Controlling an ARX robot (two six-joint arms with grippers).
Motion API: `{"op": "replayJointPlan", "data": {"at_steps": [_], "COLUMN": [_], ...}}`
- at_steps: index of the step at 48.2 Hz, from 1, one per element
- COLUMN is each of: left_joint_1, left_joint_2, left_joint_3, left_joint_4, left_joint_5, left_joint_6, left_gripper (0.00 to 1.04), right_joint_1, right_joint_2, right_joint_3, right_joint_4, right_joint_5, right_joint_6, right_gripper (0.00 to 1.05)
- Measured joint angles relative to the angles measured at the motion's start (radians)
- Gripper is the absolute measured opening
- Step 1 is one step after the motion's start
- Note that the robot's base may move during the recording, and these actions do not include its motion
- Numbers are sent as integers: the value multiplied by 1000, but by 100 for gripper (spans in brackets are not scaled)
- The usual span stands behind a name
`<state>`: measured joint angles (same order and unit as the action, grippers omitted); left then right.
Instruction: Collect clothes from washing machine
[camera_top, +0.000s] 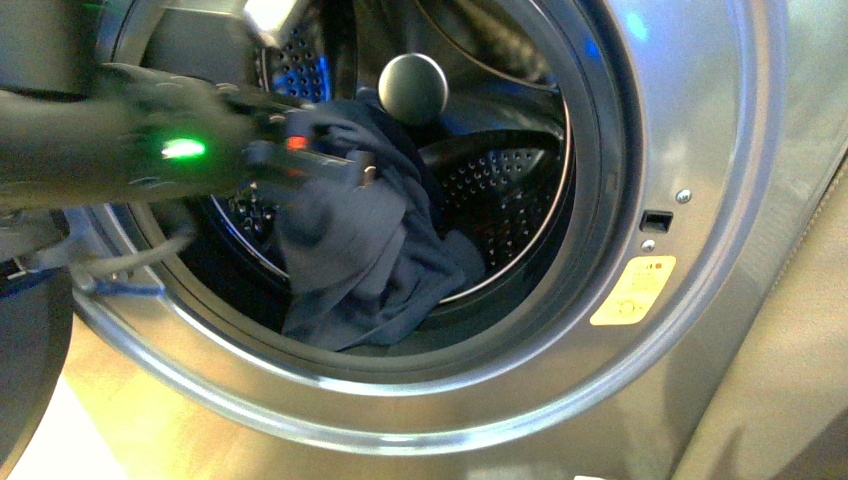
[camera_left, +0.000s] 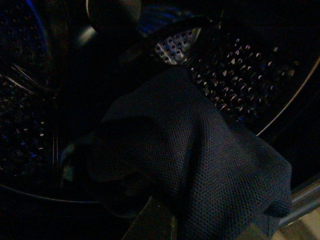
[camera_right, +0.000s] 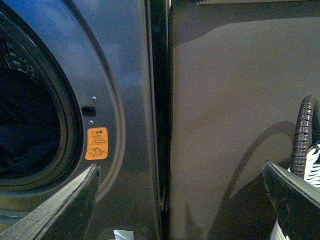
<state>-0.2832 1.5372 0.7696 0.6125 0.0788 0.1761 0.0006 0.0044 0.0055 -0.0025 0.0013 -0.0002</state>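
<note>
Clothes amount to one dark navy mesh-knit garment (camera_top: 370, 260), which hangs in the round porthole of the grey metallic front-loading washing machine (camera_top: 720, 120). Its top is bunched up in front of the shiny perforated steel drum (camera_top: 500, 190) and its tail droops onto the porthole's lower rim. My black left arm (camera_top: 120, 150), green light glowing, reaches into the porthole from its left edge, and the left jaws are clenched on the garment's upper folds. On the left wrist feed I see the same weave close up, filling the middle, with the drum's holes glinting behind it.

My right jaws are outside the porthole, off to its right, spread wide with nothing between them. Past them on that feed I make out the yellow-orange sticker (camera_right: 97, 143) just right of the porthole rim, under a small dark latch slot (camera_right: 88, 111).
</note>
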Motion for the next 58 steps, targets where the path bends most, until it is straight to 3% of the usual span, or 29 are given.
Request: {"op": "replayJointPlan", "data": {"at_steps": [15, 26, 43, 58], "left_joint_1": [-16, -69, -167, -250], "left_joint_2": [-320, -496, -617, -525], "left_joint_3": [-140, -135, 0, 292], "left_joint_4": [-49, -150, -262, -339], "left_joint_5": [30, 29, 27, 18], "left_joint_6": [-1, 0, 12, 15], "left_gripper": [5, 5, 5, 5], "right_joint_1": [0, 0, 0, 0], "right_joint_2": [0, 0, 0, 0], "right_joint_3": [0, 0, 0, 0], "right_joint_4": [0, 0, 0, 0], "right_joint_5": [0, 0, 0, 0], "right_joint_6": [0, 0, 0, 0], "right_gripper": [97, 97, 97, 97]}}
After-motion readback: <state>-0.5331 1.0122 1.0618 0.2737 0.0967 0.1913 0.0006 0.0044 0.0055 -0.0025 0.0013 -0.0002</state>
